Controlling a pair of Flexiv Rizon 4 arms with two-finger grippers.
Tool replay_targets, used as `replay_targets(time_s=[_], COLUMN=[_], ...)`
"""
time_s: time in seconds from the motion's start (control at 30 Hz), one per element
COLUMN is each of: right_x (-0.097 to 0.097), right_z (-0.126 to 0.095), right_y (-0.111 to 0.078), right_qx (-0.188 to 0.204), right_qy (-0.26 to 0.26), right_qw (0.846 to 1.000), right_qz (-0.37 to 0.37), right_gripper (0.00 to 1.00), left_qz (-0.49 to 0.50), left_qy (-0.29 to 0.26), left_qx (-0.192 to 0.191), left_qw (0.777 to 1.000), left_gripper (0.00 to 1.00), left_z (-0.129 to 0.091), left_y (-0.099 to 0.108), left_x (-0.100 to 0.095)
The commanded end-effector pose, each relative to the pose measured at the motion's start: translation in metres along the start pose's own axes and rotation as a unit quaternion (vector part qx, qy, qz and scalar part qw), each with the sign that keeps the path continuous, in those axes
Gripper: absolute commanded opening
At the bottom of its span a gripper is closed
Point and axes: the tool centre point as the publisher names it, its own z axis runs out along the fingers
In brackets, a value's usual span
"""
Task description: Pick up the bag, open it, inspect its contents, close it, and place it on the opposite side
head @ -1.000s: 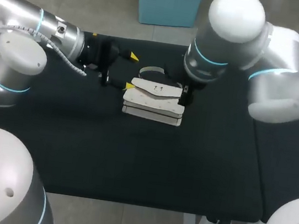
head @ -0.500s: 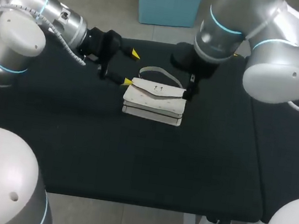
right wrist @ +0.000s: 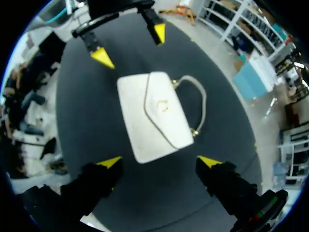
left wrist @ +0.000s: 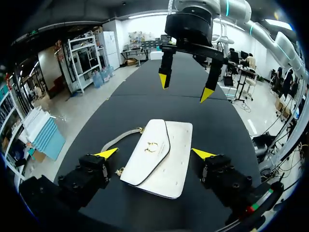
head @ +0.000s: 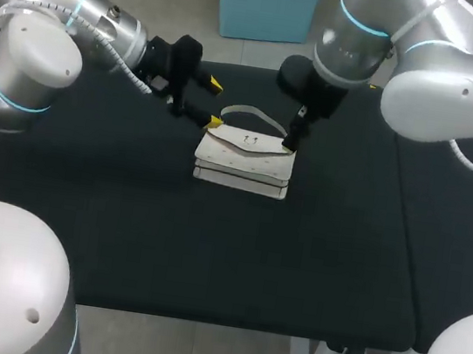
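- Mid-table: white handbag (head: 244, 159) lying flat on black tabletop (head: 208, 252), flap closed, strap (head: 248, 110) looped out on its far side.
- L gripper (head: 216, 105) just beside bag's left end, fingers spread wide, holding nothing.
- R gripper (left wrist: 185, 87) hovers over bag's right end, fingers wide apart too, nothing pinched.
- Grippers face each other w/ bag between them.
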Motion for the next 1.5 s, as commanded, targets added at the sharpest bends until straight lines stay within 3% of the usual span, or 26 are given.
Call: replay_targets(time_s=[0.03, 0.1, 0.23, 0.43, 0.57, 1.03, 1.1, 1.17, 1.2, 1.37, 1.5], right_x=[-0.008, -0.009, -0.010, -0.007, -0.001, -0.001, 0.000, 0.006, 0.008, 0.010, 0.010], right_z=[-0.011, -0.013, -0.016, -0.012, -0.008, -0.008, -0.006, -0.006, -0.006, 0.007, 0.021], right_y=[0.001, -0.002, -0.011, -0.026, -0.028, -0.028, -0.024, -0.022, -0.022, -0.030, -0.032], right_qx=[0.030, 0.030, 0.017, -0.019, -0.006, -0.006, -0.004, -0.021, -0.022, -0.043, -0.054], right_qy=[0.120, 0.120, 0.139, 0.148, 0.119, 0.119, 0.117, 0.136, 0.140, 0.198, 0.223], right_qw=[0.979, 0.974, 0.954, 0.911, 0.882, 0.882, 0.876, 0.866, 0.853, 0.797, 0.771], right_qz=[0.159, 0.192, 0.264, 0.385, 0.455, 0.455, 0.469, 0.480, 0.502, 0.569, 0.594], right_gripper=[1.00, 1.00, 1.00, 1.00, 1.00, 1.00, 1.00, 1.00, 1.00, 1.00, 1.00], left_qz=[-0.249, -0.282, -0.387, -0.490, -0.488, -0.488, -0.599, -0.674, -0.690, -0.732, -0.730], left_qy=[-0.041, -0.035, -0.022, -0.022, -0.031, -0.031, -0.047, -0.021, -0.020, 0.025, 0.046], left_qx=[-0.161, -0.168, -0.142, -0.096, -0.106, -0.106, -0.100, -0.102, -0.102, -0.083, -0.060], left_qw=[0.954, 0.944, 0.911, 0.866, 0.866, 0.866, 0.793, 0.731, 0.717, 0.675, 0.680], left_gripper=[1.00, 1.00, 1.00, 1.00, 1.00, 1.00, 1.00, 1.00, 1.00, 1.00, 1.00], left_z=[-0.006, -0.006, -0.013, -0.014, -0.012, -0.012, 0.000, 0.005, 0.007, 0.007, 0.006], left_y=[-0.003, 0.000, 0.014, 0.031, 0.033, 0.033, 0.031, 0.035, 0.038, 0.048, 0.055], left_x=[0.011, 0.008, -0.003, -0.001, 0.002, 0.002, -0.007, -0.011, -0.011, -0.005, -0.001])
